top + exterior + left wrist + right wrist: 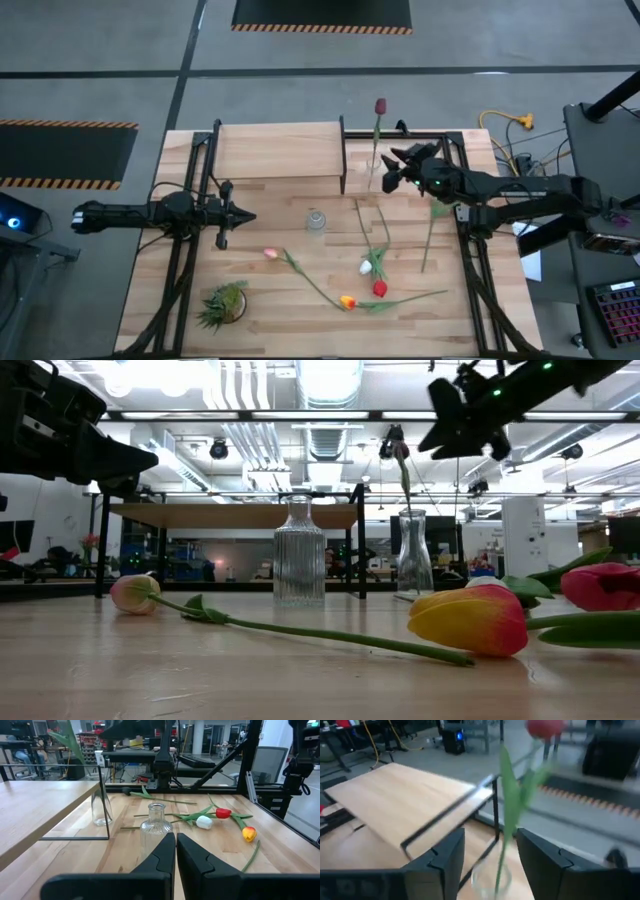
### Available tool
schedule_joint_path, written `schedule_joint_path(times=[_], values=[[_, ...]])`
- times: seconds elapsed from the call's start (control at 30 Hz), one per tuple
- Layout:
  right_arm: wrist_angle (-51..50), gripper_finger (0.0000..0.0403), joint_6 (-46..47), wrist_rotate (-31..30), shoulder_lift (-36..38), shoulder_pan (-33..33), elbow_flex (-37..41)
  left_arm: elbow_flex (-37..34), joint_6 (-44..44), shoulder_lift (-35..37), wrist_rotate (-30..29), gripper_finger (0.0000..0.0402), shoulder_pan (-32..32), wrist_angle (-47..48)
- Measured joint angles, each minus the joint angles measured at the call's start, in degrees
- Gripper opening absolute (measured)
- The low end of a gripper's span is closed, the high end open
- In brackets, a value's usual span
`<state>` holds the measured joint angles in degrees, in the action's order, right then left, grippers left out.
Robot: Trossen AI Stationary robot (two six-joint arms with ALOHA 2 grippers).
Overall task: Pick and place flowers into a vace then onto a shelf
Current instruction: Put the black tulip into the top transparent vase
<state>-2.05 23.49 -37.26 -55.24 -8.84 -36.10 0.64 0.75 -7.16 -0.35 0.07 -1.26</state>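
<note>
Right gripper (pixel 392 172) is hovering above the tabletop (pixel 300 310), just off the shelf's right end, fingers (pixel 540 857) spread apart and gripping nothing. The dark maroon tulip (pixel 380 107) is standing with its stem in a slim clear vase (pixel 414 566) directly beyond the fingertips; in the right wrist view its stem is running up through the gap between the two fingers, and whether it is touching either one cannot be told. That vase is standing on the tabletop beside the shelf's right black leg.

Left gripper (pixel 246 216) is waiting over the tabletop in front of the shelf's left half, fingers pressed together, empty. A second, ribbed glass vase (pixel 316 220) is standing empty ahead of its tips, in front of the shelf.

The shelf (pixel 278 150) is carrying nothing on its pale board. Farther out from the shelf, four tulips are lying flat: pink tulip (pixel 270 254), orange-yellow tulip (pixel 347 302), white tulip (pixel 366 267) and red tulip (pixel 380 289), the white and red heads close together. A small spiky green plant (pixel 224 304) is sitting toward the tabletop's near left corner, well apart from the shelf.
</note>
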Motion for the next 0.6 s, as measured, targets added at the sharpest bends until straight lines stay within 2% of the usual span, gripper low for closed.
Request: schedule_joint_path(times=[0.27,0.43,0.6], values=[[-20.80,0.0171,19.07,0.24,4.67,2.36,-0.01,0.00,0.00,0.00,0.00,0.0000,0.01,0.01],[-30.62,0.0164,29.88,6.00,3.66,2.36,-0.02,0.00,0.00,0.00,-0.01,0.0000,-0.02,0.00],[-36.37,0.0158,35.24,11.73,1.17,2.36,-0.02,0.00,0.00,0.00,-0.01,0.0000,0.01,0.01]])
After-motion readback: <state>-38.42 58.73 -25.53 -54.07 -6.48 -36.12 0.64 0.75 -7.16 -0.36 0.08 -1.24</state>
